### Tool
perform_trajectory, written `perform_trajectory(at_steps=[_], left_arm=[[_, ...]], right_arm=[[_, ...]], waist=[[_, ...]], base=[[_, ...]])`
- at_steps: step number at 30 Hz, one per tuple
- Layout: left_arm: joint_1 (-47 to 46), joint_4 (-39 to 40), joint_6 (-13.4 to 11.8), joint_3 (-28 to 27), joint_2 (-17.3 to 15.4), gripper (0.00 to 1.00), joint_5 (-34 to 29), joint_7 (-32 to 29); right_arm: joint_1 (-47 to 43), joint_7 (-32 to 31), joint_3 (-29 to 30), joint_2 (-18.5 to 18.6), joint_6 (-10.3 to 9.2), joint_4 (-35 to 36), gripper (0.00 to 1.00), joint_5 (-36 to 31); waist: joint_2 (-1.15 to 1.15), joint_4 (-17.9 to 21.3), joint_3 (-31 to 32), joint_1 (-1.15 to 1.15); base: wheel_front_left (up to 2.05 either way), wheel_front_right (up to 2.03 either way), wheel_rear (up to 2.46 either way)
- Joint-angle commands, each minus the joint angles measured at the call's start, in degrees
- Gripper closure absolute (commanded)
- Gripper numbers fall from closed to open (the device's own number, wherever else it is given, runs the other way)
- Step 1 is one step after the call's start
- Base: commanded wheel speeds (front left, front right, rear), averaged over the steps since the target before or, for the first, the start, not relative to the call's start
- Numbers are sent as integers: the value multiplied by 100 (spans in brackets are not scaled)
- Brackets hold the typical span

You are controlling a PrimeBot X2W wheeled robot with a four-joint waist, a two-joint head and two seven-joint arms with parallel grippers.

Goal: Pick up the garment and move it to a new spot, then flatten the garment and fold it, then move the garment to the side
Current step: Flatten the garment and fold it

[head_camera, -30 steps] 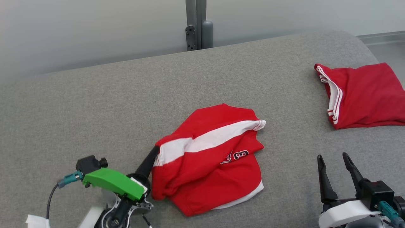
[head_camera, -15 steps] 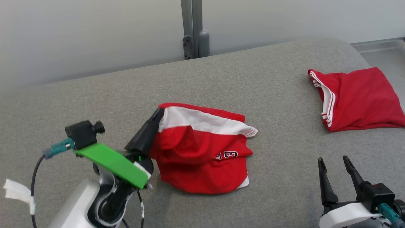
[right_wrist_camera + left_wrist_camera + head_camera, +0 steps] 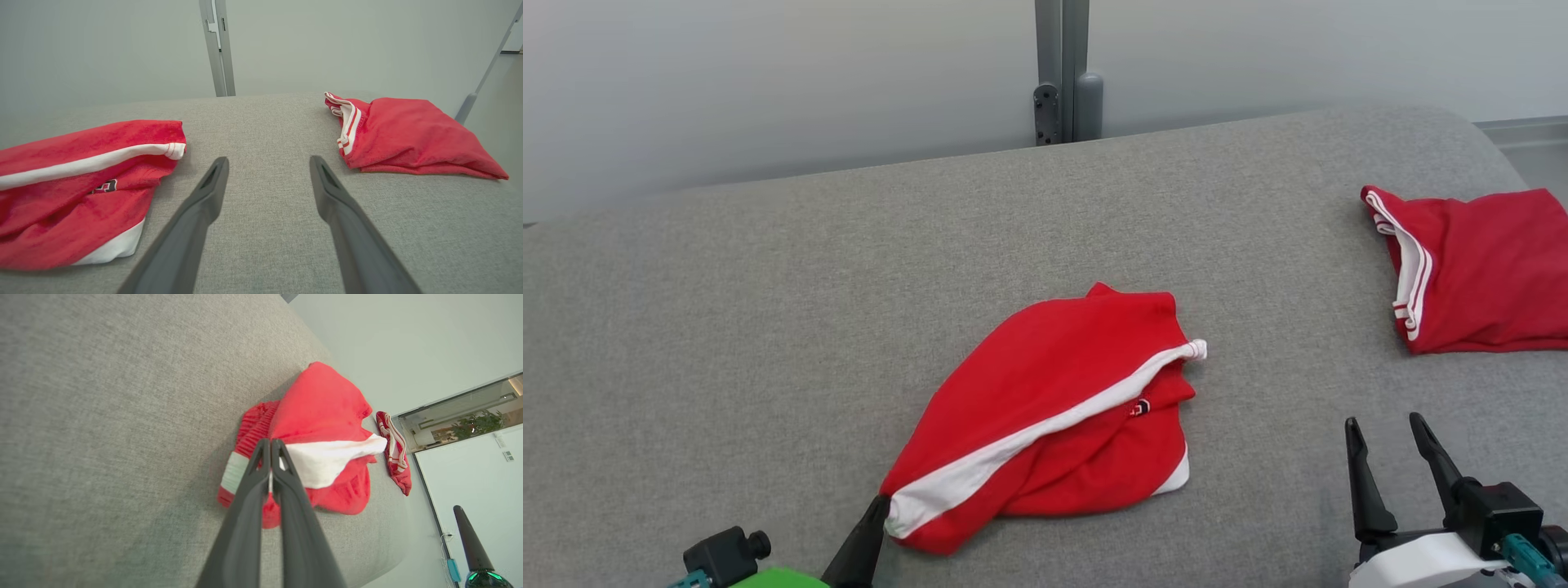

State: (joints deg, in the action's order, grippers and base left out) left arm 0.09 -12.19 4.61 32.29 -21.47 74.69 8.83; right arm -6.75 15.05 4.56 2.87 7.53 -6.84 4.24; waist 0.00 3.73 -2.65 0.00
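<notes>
While the left gripper (image 3: 879, 505) pinches the white-striped edge of the garment (image 3: 1054, 408), which lies crumpled mid-cushion (image 3: 768, 286), the cloth looks light and limp, so hem corners seem the best hold. The left wrist view makes that bite plainer than the head view. The right gripper (image 3: 1384, 425) gapes empty.

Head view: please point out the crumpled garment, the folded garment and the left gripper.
crumpled garment (image 3: 1029, 376), head view, red upper panel
folded garment (image 3: 1486, 278), head view, red middle
left gripper (image 3: 876, 510), head view, shut fingertips
</notes>
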Motion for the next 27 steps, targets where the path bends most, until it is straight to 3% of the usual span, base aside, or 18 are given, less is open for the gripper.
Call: perform_trajectory(at_steps=[1, 4, 5, 6, 7, 8, 14, 20, 24, 27], left_arm=[[-99, -120, 54, -49, 36, 100, 44, 52], [-235, -318, 150, -37, 90, 100, 65, 51], [-273, -376, 155, -48, 96, 95, 34, 100], [-289, -409, 177, -50, 106, 75, 29, 123], [-300, -422, 199, -46, 109, 46, -2, 156], [-307, -429, 204, -41, 102, 0, -23, 179], [-130, -241, 117, 18, -183, 0, -517, 391], [160, 296, -348, -425, -290, 0, -1383, 627], [502, 756, -575, -1229, 27, 0, -2605, 636], [844, 1031, -568, -1897, 469, 0, -3424, 634]], right_arm=[[56, 16, -3, 11, -8, -4, 0, -30], [85, 16, -11, 11, -8, -17, 0, -39], [93, 16, -12, 11, -8, -21, 0, -43], [96, 16, -10, 11, -8, -26, 0, -44], [94, 16, -11, 11, -8, -30, 0, -45], [80, 16, -13, 11, -8, -33, 0, -41], [-30, 16, 14, 11, -8, -12, 0, -15], [-38, 16, 141, 13, -8, 172, 0, -230], [-68, 16, 267, 69, -8, 277, 0, -317], [-113, 16, 372, 78, -8, 329, 0, -304]], waist=[[0, -86, -32, 0], [0, -134, -38, 0], [0, -145, -37, 0], [0, -152, -33, 0], [0, -159, -25, 0], [0, -164, -17, 0], [0, -173, 36, 0], [0, -272, 103, 0], [0, -408, 206, 0], [0, -507, 286, 0]], base=[[0, 0, 0], [0, 0, 0], [0, 0, 0], [0, 0, 0], [0, 0, 0], [0, 0, 0], [0, 0, 0], [0, 0, 0], [0, 0, 0], [0, 0, 0]])
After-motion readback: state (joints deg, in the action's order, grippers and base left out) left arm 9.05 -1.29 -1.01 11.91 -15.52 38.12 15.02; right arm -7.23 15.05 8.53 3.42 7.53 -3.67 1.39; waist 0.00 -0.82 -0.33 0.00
